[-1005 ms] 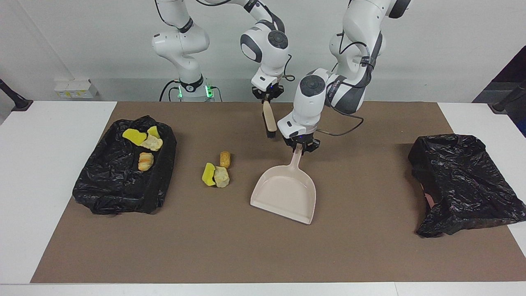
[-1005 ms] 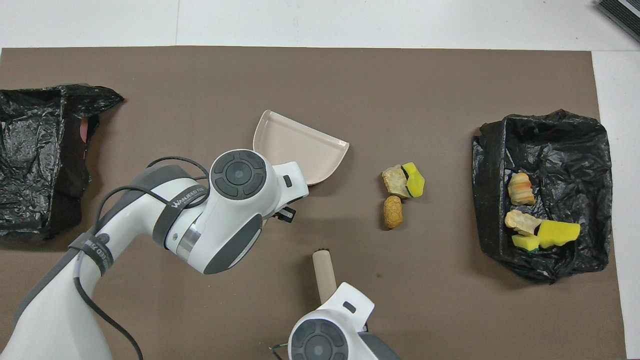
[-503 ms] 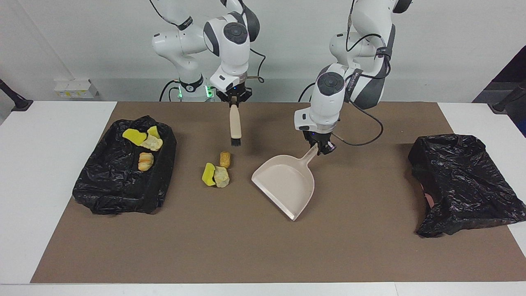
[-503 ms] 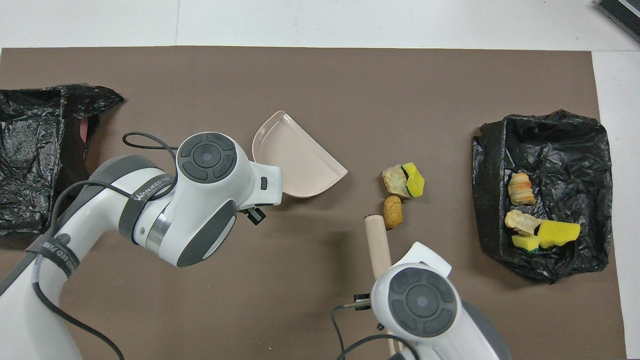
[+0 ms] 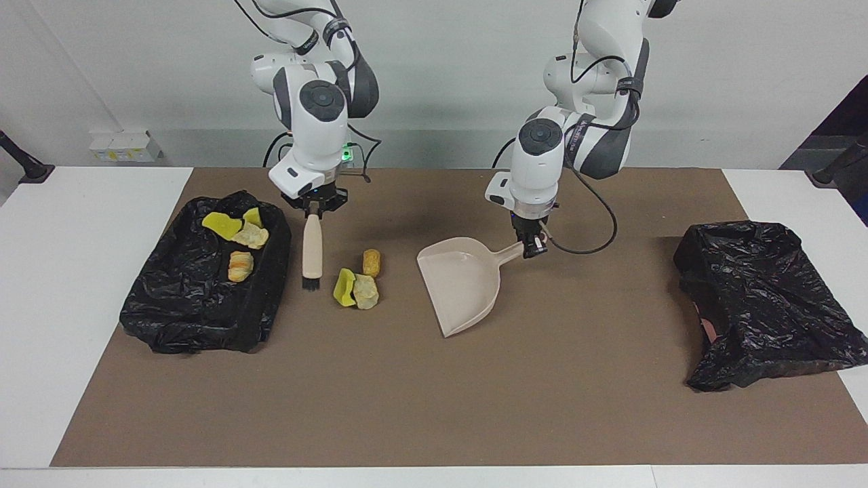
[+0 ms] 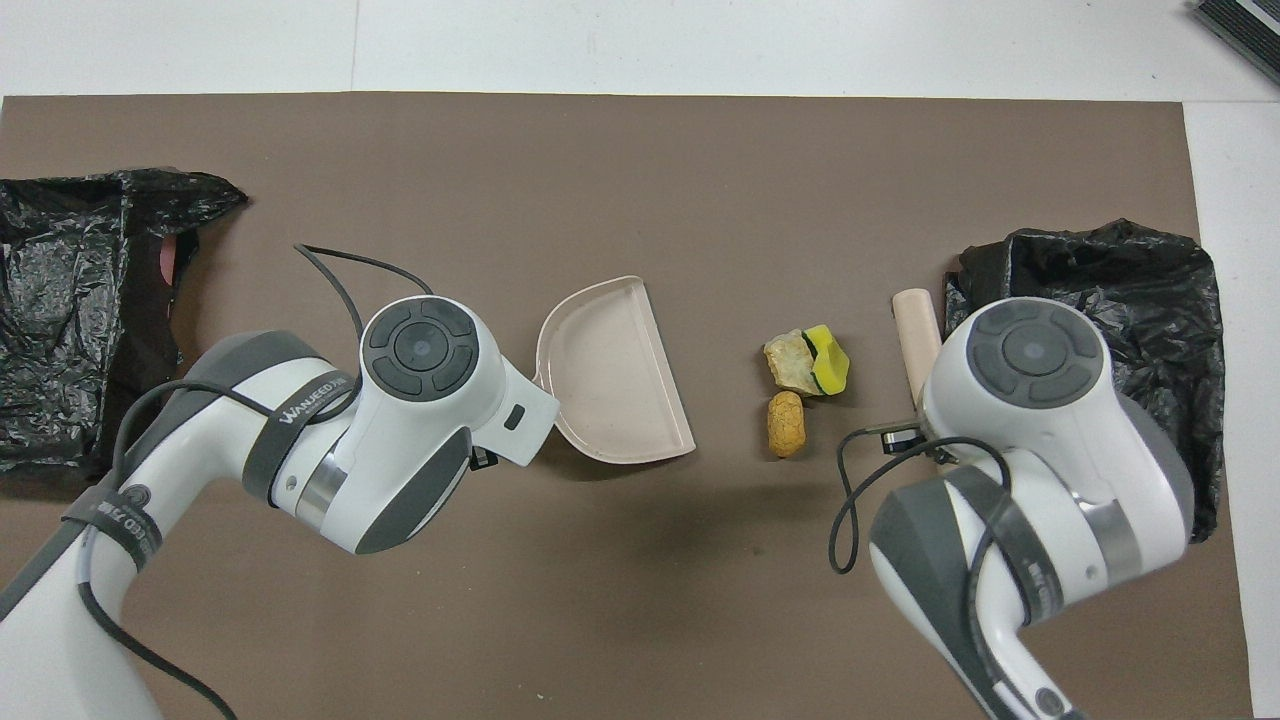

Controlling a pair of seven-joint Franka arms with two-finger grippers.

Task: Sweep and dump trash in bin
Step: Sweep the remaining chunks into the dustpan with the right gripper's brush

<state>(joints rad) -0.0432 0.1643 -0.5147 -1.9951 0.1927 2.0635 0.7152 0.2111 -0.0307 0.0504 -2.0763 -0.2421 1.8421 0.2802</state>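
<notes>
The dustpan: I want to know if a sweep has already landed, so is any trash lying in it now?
No, the dustpan is bare inside, and three loose pieces of trash lie on the mat beside it.

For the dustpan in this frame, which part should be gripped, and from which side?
The handle's end, from above. The dustpan is a wide shallow tray with one narrow handle pointing toward the left arm's end of the table; the left gripper is shut on that handle, leaving the open mouth facing the loose trash.

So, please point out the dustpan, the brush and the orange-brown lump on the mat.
dustpan (image 5: 461, 288): facing view, inside of its pan.
brush (image 5: 312, 247): facing view, its handle.
orange-brown lump (image 5: 371, 262): facing view, its middle.
</notes>
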